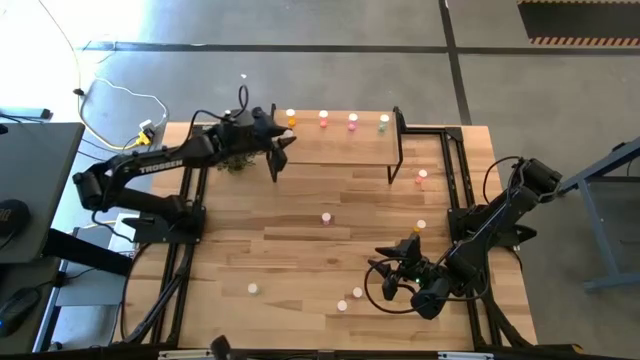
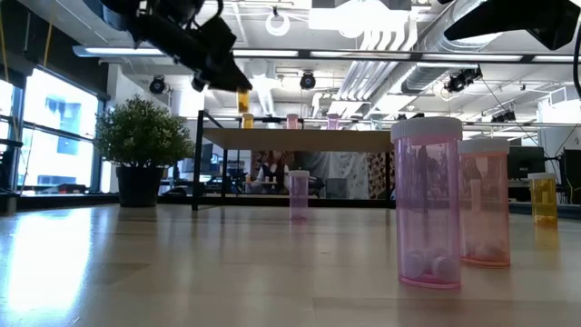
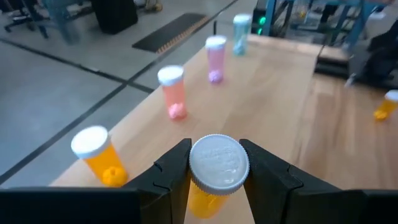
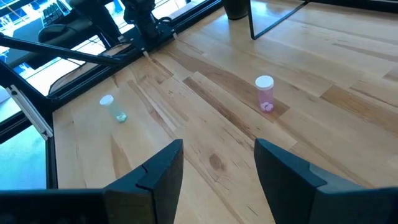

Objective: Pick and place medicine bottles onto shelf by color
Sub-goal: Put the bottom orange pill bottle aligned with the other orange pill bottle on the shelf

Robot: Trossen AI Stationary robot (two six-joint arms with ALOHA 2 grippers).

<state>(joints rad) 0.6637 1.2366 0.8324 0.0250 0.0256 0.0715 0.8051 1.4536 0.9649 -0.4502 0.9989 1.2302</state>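
Room: a workshop with ceiling ducts and large windows is seen beyond the table in the low view; a seated person [image 2: 269, 173] is glimpsed under the shelf, far back.
Table: a wooden plank tabletop [image 1: 300, 250] is framed in black, with grey floor around it.
Shelf: the shelf [image 1: 340, 145] is set at the far edge of the table, light wood on black legs.
Bottles on shelf: four bottles are lined along the far edge, left to right an orange bottle [image 1: 291, 118], a salmon-pink bottle [image 1: 324, 119], a pink bottle [image 1: 353, 121] and a pale green bottle [image 1: 384, 122].
Left gripper: the left gripper [image 3: 214, 177] is held above the shelf's left end, its fingers clamped on a held orange bottle [image 3: 216, 171] just below the white cap.
Right gripper: the right gripper [image 4: 217, 165] is poised over the near right of the table, fingers spread apart with nothing between them.
Loose bottles: a pink bottle at mid-table [image 1: 326, 217] is seen standing; a green bottle at near left [image 1: 253, 288] lies well apart from it; more bottles are scattered at the right and near the right gripper.
Plant: a potted plant [image 2: 140, 150] is placed at the shelf's left end, under the left arm.
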